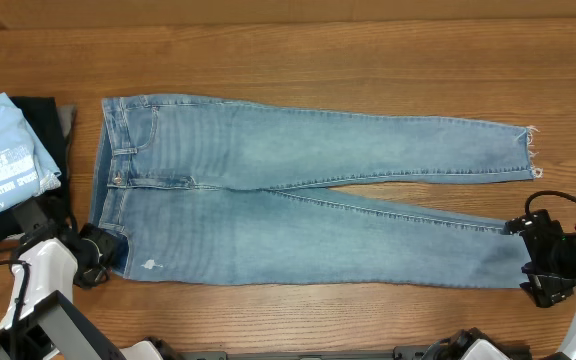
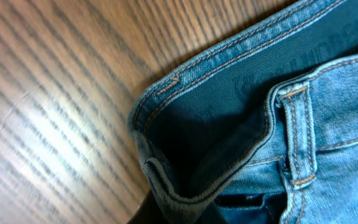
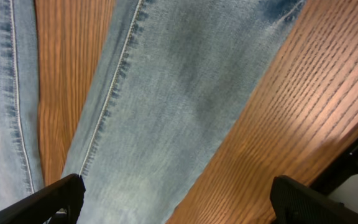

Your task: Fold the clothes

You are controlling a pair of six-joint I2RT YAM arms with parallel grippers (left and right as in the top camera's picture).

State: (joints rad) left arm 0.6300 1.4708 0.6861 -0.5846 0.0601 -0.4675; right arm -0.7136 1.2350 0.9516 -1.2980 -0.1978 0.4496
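Black fingers [image 3: 55,198] of the right gripper [image 3: 176,199] stand wide apart over the near leg's ankle end, gripping nothing. Flat on the brown wood-grain table [image 1: 298,40] lie the light-wash blue denim jeans [image 1: 298,205], long axis left-right in the overhead view, waistband left, frayed hems right. Clamped on the near waistband corner is the left gripper [image 1: 105,254].
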